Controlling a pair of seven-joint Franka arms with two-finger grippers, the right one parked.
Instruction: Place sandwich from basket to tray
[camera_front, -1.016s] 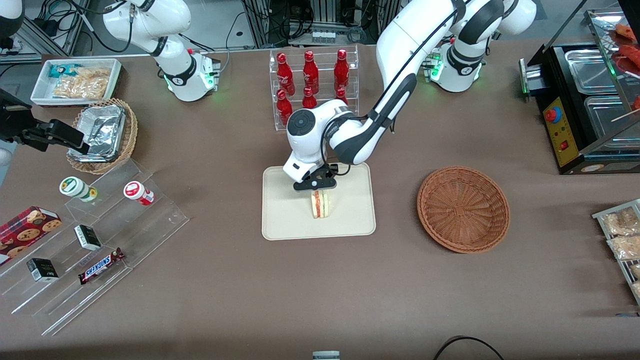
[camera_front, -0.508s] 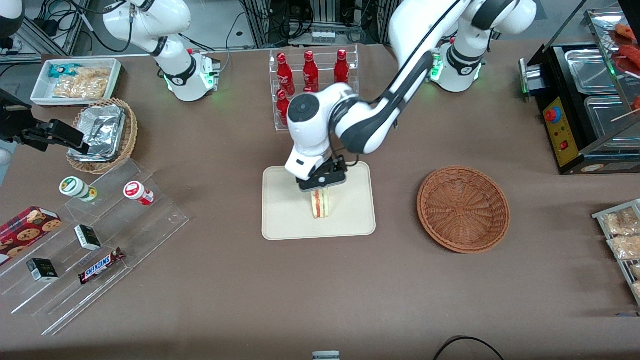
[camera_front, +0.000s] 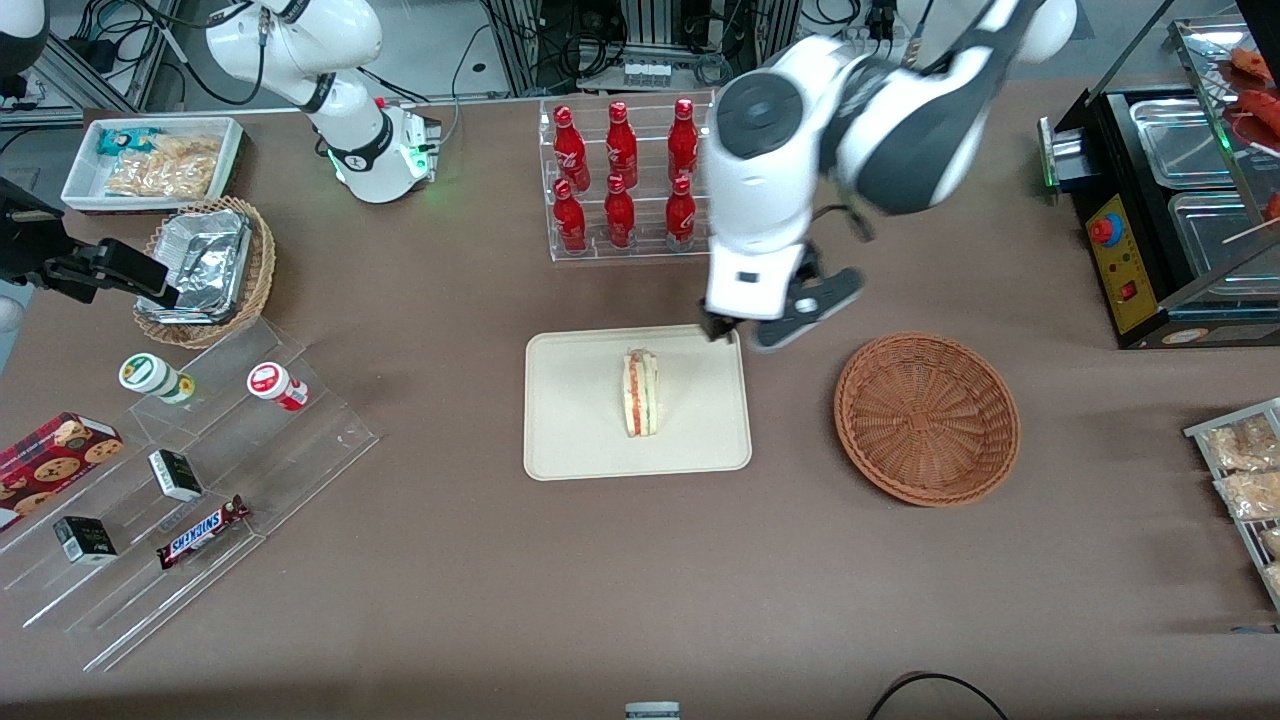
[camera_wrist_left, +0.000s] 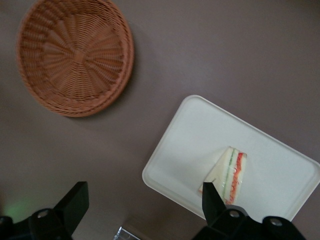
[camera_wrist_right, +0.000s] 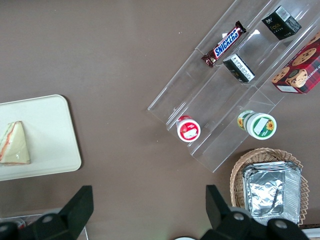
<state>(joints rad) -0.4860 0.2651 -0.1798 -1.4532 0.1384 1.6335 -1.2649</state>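
The sandwich (camera_front: 640, 392) stands on its edge in the middle of the cream tray (camera_front: 570, 440), red and green filling showing. It also shows in the left wrist view (camera_wrist_left: 229, 173) on the tray (camera_wrist_left: 185, 145). The reddish-brown basket (camera_front: 927, 417) is empty, toward the working arm's end of the table, and shows in the left wrist view (camera_wrist_left: 75, 55). My left gripper (camera_front: 765, 335) is raised high above the tray's corner nearest the basket, open and empty, its fingers (camera_wrist_left: 72, 202) wide apart.
A clear rack of red bottles (camera_front: 625, 175) stands farther from the front camera than the tray. A tan basket with foil containers (camera_front: 205, 270), a white snack bin (camera_front: 150, 160) and a clear stepped shelf (camera_front: 190, 480) lie toward the parked arm's end. A black food warmer (camera_front: 1170, 210) stands at the working arm's end.
My gripper has let go of the sandwich, risen and moved from over the tray's middle toward the basket. The sandwich stays standing on the tray.
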